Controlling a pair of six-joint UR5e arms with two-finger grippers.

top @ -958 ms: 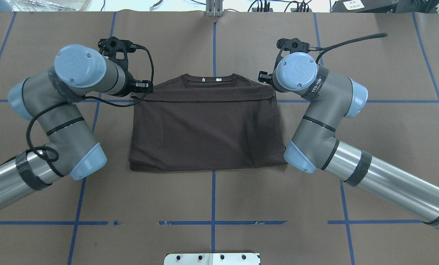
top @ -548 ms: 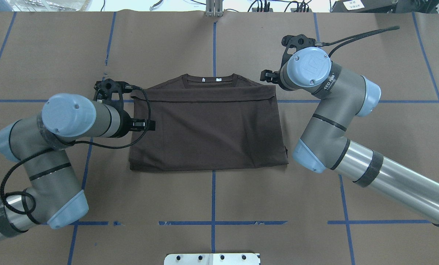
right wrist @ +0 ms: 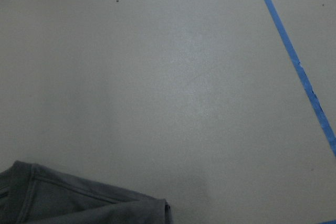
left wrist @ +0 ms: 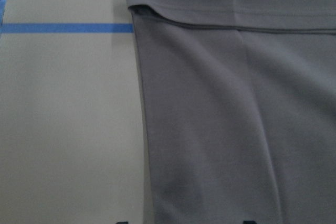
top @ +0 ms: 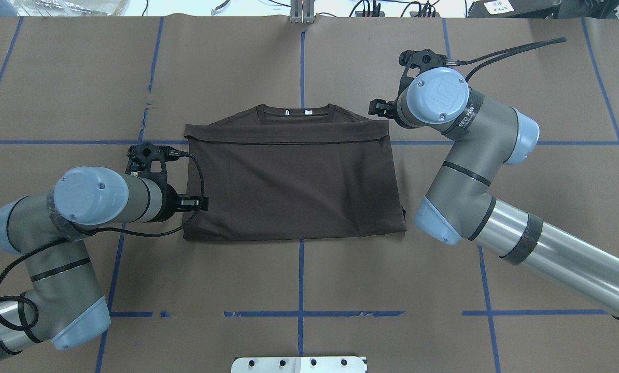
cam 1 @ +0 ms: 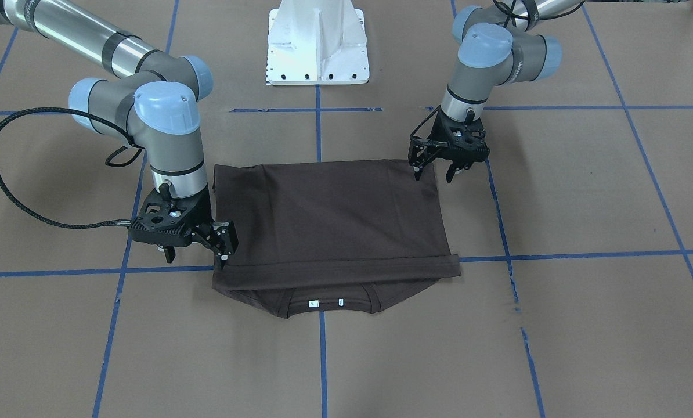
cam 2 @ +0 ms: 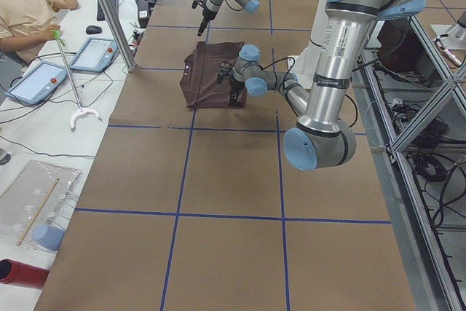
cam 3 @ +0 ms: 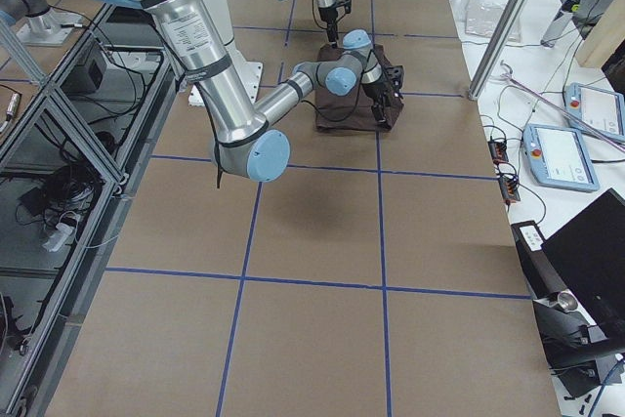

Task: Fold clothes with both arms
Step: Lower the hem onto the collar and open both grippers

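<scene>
On the table (cam 1: 584, 325), the folded T-shirt (cam 1: 329, 220) is laid flat; left arm (cam 1: 474, 75) and right arm (cam 1: 169, 145) are bent wrist-down, left gripper (cam 1: 433, 172) and right gripper (cam 1: 195, 259) held spread at its side edges, nothing gripped

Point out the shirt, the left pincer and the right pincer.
shirt (cam 1: 329, 215), front-facing view, middle of the folded top layer.
left pincer (cam 1: 433, 174), front-facing view, midway between its fingertips.
right pincer (cam 1: 196, 256), front-facing view, midway between its fingertips.
</scene>
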